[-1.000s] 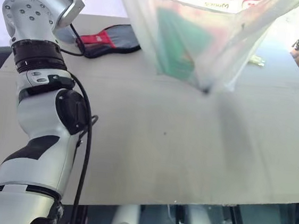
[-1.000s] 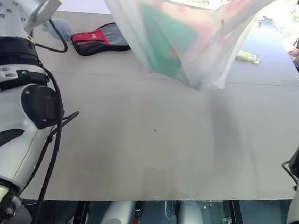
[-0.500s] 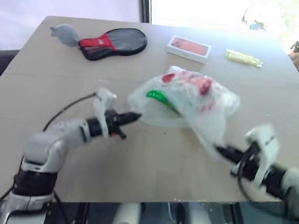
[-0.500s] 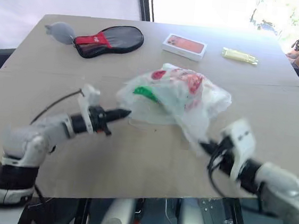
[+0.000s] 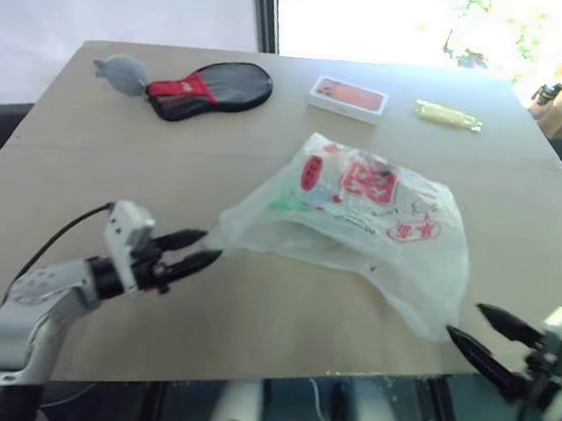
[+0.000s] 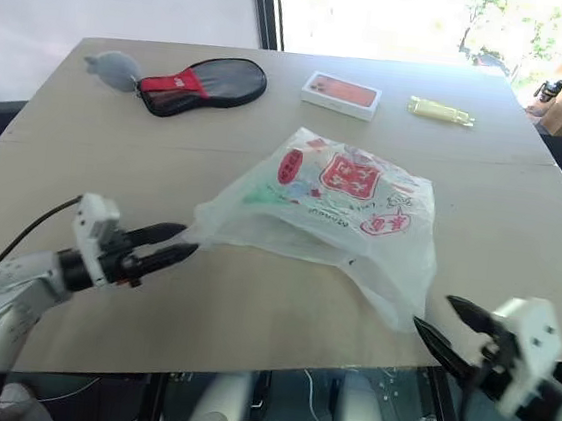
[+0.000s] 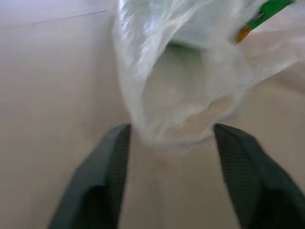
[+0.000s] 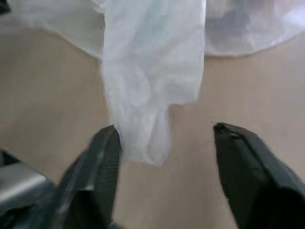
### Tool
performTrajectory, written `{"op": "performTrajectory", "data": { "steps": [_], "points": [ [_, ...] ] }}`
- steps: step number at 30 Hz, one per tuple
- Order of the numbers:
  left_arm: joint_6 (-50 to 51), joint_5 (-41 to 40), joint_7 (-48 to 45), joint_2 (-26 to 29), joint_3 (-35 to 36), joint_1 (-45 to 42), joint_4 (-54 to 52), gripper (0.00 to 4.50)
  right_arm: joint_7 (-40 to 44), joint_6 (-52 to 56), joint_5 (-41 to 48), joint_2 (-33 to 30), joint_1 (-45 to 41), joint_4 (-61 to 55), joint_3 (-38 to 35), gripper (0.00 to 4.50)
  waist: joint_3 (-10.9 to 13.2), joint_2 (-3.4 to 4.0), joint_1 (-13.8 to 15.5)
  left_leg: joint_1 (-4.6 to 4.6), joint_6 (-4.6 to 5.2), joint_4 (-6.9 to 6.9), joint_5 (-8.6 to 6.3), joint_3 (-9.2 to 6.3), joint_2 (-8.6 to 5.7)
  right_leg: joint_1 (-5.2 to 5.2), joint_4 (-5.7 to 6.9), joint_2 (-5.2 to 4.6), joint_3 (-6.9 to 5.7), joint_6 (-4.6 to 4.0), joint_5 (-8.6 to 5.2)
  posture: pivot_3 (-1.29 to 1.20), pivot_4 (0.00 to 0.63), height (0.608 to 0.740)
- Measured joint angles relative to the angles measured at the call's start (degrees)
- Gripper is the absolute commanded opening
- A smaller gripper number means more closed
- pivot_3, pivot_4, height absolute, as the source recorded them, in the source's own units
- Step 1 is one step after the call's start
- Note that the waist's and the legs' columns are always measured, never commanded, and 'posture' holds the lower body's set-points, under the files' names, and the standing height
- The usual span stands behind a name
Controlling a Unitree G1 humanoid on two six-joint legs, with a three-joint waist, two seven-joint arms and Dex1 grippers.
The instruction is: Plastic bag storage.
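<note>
A: Where's the plastic bag (image 5: pixel 361 214)?
B: Flat on the table (image 5: pixel 114 173), mid-surface, tail toward the near right edge.
A: Claws?
B: Left gripper (image 5: pixel 197 247) released, jaws spread at the bag's left end. Right gripper (image 5: pixel 484 332) released too, off the near edge by the tail.
A: So we're flanking both ends, having just set it down.

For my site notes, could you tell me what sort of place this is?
Probably an indoor test or demo room by a sunlit window: a plain table holding staged items, namely the plastic bag, a boxed phone and a black-and-red pouch.
</note>
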Motion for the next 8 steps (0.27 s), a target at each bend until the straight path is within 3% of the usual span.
{"op": "performTrajectory", "data": {
  "steps": [4,8],
  "points": [
    [-1.84,2.19,-1.39,0.97,0.85,6.37,-1.22,4.42,4.14,-2.63,-3.44,-4.42,-0.69,5.72,-5.33,4.5,-0.08,-0.13,-0.38,0.07,-0.22,-0.01,-0.14,0.14,0.05,-0.05,-0.15,-0.15,0.17,-0.02,-0.01,0.0,0.15,0.74],
    [-0.3,1.45,-1.65,0.99,0.82,7.61,-3.56,4.42,8.41,-4.38,-8.22,-8.94,-3.84,12.79,-4.68,4.5,-0.15,-0.25,-0.14,0.06,-0.23,0.03,-0.15,-0.05,0.04,-0.07,-0.13,-0.44,0.12,-0.01,-0.01,0.0,0.15,0.74]
  ]
}}
